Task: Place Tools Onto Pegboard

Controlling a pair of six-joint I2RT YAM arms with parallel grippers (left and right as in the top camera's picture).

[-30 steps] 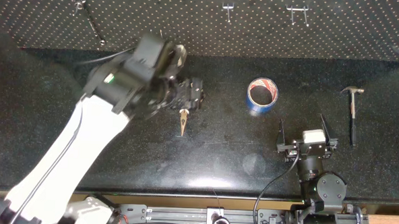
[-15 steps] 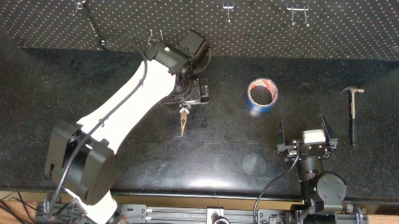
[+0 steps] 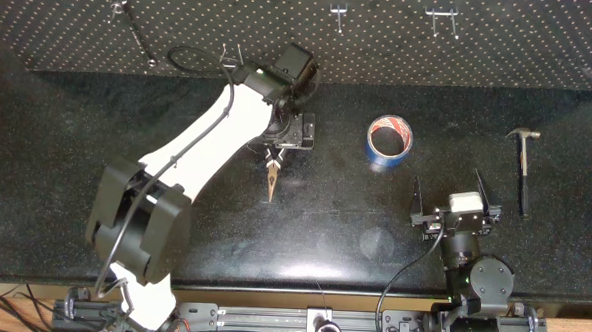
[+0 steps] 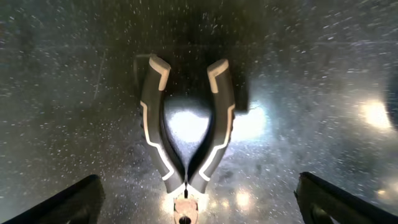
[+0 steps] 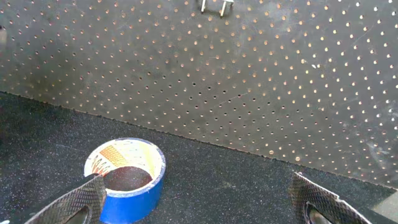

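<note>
There the left arm was, stretched toward twelve o'clock, the left gripper (image 3: 286, 136) poised over the handle end of the pliers (image 3: 272, 180). They lay on the black table (image 3: 354, 224), nose pointing to six o'clock. From overhead the gripper's body covered the handles. The left wrist camera had them plain: two grey handles splayed in a V, flat on the table. The fingers (image 4: 73, 202) were spread wide, one well out to either side, touching neither handle and holding nothing.

At three o'clock from that gripper sat the blue tape roll (image 3: 388, 142), lying flat, hole up. Farther out toward the table's three o'clock edge lay the hammer (image 3: 523, 176), head toward twelve.

The right gripper (image 3: 447, 181) was held up near five o'clock, close to its base, opened wide with nothing in it. The tape was at its eleven o'clock and the hammer at its two. Its wrist camera looked across at the tape roll and up the pegboard (image 5: 261, 99) behind it. The overhead view added a wrench (image 3: 137, 34) hung at the board's ten o'clock end, and hooks (image 3: 338, 16) from twelve round toward one.
</note>
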